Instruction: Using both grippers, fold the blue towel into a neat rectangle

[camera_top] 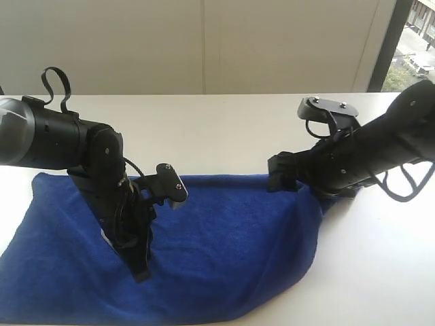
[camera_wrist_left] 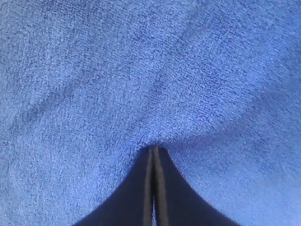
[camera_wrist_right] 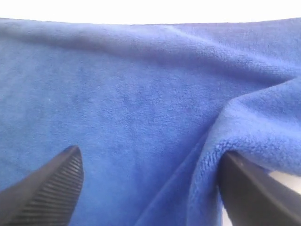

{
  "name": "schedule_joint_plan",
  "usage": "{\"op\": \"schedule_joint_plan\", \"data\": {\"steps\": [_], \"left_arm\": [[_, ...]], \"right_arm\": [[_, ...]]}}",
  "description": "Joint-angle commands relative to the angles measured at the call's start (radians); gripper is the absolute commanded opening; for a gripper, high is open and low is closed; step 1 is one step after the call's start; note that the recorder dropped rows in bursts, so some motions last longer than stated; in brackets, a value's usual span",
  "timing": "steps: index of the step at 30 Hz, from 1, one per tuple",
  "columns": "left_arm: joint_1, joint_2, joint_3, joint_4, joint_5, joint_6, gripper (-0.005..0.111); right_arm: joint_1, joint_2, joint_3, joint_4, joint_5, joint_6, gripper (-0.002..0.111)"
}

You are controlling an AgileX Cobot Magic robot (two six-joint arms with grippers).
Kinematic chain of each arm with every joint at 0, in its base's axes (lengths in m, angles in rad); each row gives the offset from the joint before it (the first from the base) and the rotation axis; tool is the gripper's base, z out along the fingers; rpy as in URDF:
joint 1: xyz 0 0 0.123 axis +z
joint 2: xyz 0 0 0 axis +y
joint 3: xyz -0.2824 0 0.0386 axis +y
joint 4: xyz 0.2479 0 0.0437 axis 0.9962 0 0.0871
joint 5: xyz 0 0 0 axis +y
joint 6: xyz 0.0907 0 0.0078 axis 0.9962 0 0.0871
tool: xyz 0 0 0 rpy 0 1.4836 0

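From my console I see the royal-blue terry towel (camera_top: 224,251) lying spread on the smooth white desk (camera_top: 224,129), a long soft sheet with a looped, nubby pile. Its far edge runs fairly straight. The near side sags in rounded folds towards the front of the exterior view, and the left end trails off to a tapered corner.

The left gripper (camera_top: 141,272), a bulky black arm end with cables and a small grey metal plate, points steeply down onto the cloth left of the middle. On its wrist view the jaws are clenched, two dark wedge-shaped fingers pressed flat together with only a thin seam between them. Their tip is pushed into the pile and faint creases fan out from it. I cannot tell whether any cloth is nipped in that seam.

The right gripper (camera_top: 282,175) sits low at the towel's far right corner, where the fabric rises into a soft peak. Its jaws are released and stand wide apart. One ribbed black finger (camera_wrist_right: 51,188) hovers over flat cloth, and the smooth dark finger (camera_wrist_right: 249,188) lies against a thick rolled fold of towel, whose fuzzy hem curls just beside it. Nothing is clamped between them.
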Motion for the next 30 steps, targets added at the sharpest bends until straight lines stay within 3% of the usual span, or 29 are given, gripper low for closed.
{"op": "schedule_joint_plan", "data": {"steps": [1, 6, 11, 18, 21, 30], "left_arm": [[-0.004, 0.079, 0.031, -0.008, -0.02, 0.008, 0.0], [-0.004, 0.079, 0.031, -0.008, -0.018, 0.008, 0.0], [-0.004, 0.079, 0.031, -0.008, -0.018, 0.008, 0.0], [-0.004, 0.079, 0.031, -0.008, -0.028, 0.01, 0.0], [-0.004, 0.079, 0.031, -0.008, -0.03, 0.01, 0.0], [-0.004, 0.079, 0.031, -0.008, -0.03, 0.01, 0.0]], "right_arm": [[0.076, 0.065, -0.029, 0.125, -0.037, -0.103, 0.074], [0.153, 0.084, -0.075, 0.156, -0.022, -0.192, 0.074], [0.157, 0.044, -0.084, 0.084, 0.022, -0.215, 0.074], [0.14, 0.013, -0.082, -0.468, 0.183, 0.231, 0.073], [0.131, 0.015, -0.076, -0.65, 0.166, 0.396, 0.072], [0.065, 0.08, -0.047, -0.648, 0.149, 0.443, 0.072]]}}
